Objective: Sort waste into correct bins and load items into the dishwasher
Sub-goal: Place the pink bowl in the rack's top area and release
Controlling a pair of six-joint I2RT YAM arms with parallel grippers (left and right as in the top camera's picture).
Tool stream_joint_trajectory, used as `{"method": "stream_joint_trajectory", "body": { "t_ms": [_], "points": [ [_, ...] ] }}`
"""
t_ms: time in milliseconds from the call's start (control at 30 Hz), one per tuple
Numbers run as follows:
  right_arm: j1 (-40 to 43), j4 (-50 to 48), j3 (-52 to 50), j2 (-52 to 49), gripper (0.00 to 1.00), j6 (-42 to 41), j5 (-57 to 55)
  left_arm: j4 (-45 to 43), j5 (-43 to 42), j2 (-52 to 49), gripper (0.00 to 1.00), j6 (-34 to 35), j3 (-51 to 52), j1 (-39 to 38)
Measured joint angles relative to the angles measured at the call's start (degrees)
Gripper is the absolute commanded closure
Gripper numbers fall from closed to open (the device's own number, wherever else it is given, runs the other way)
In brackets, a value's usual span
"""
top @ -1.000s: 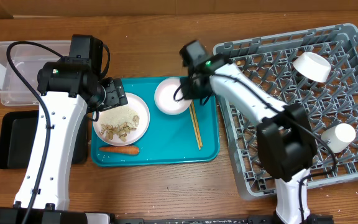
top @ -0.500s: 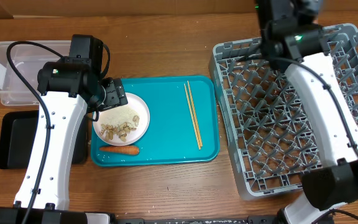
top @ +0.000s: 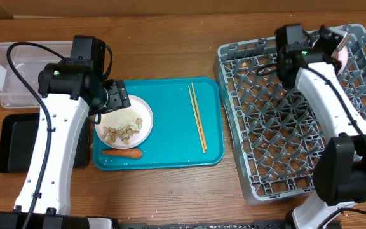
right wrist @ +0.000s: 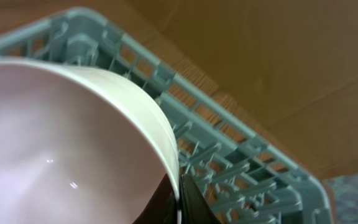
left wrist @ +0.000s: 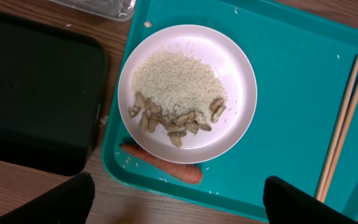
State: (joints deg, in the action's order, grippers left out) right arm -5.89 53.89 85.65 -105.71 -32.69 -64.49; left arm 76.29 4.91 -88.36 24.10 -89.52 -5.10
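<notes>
The right pincer (top: 333, 39) clamps a white bowl (right wrist: 61, 143) by its rim above the dish rack (top: 278, 146), at its far right corner, likely to seat it among pegs. Left of the rack, the left pincer (top: 115, 97) gapes empty over the scrap-laden plate (left wrist: 240, 74).

- white plate (left wrist: 242, 106), flat on the teal tray (left wrist: 278, 155), carries beige scraps (left wrist: 173, 121)
- orange carrot (left wrist: 160, 165) lies just beside it, nearer me
- wooden chopsticks (top: 197, 117) lie parallel, right of the plate
- white bowl (right wrist: 61, 137), tilted, rim pinched in my right jaws over the grey rack's (top: 278, 146) far corner
</notes>
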Motion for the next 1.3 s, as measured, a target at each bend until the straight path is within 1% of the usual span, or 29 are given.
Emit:
{"method": "stream_joint_trajectory", "body": {
  "t_ms": [167,233,433,600,667,700,733,767,833,1000,1100,1233,1300],
  "points": [
    [-1.4,-1.8,-5.0,0.0,0.96,-0.6,3.8,0.0,0.0,0.0,0.11,0.0,0.0,0.0],
    [-2.1,-2.0,-6.8,0.0,0.96,-1.5,3.5,0.0,0.0,0.0,0.11,0.0,0.0,0.0],
    [-3.5,-1.1,-7.2,0.0,0.96,-3.2,2.4,0.0,0.0,0.0,0.11,0.0,0.0,0.0],
    [-7.2,-0.7,-7.2,0.0,0.96,-3.7,2.1,0.0,0.0,0.0,0.11,0.0,0.0,0.0],
    [-8.7,0.2,-7.2,0.0,0.92,-3.7,2.6,0.0,0.0,0.0,0.12,0.0,0.0,0.0],
    [-9.2,0.8,-7.2,0.0,0.88,-3.7,3.1,0.0,0.0,0.0,0.12,0.0,0.0,0.0],
    [-9.8,1.8,-7.3,0.0,0.84,-3.6,3.8,0.0,0.0,0.0,0.12,0.0,0.0,0.0],
    [-10.4,2.8,-7.6,0.0,0.75,-3.3,4.7,0.0,0.0,0.0,0.11,0.0,0.0,0.0],
    [-11.3,4.3,-8.2,0.0,0.64,-3.0,7.2,0.0,0.0,0.0,0.11,0.0,0.0,0.0],
    [-12.9,7.1,-8.6,0.0,0.49,-2.8,14.5,0.0,0.0,0.0,0.11,0.0,0.0,0.0],
    [-13.7,8.6,-8.6,0.0,0.44,-2.8,18.1,0.0,0.0,0.0,0.11,0.0,0.0,0.0],
    [-14.6,11.5,-7.8,0.1,0.35,-2.8,21.3,0.0,0.0,0.0,0.11,0.0,0.0,0.0],
    [-14.5,12.6,-6.6,1.1,0.35,-2.7,23.6,0.0,0.0,0.0,0.11,0.0,0.0,0.0]
  ]
}}
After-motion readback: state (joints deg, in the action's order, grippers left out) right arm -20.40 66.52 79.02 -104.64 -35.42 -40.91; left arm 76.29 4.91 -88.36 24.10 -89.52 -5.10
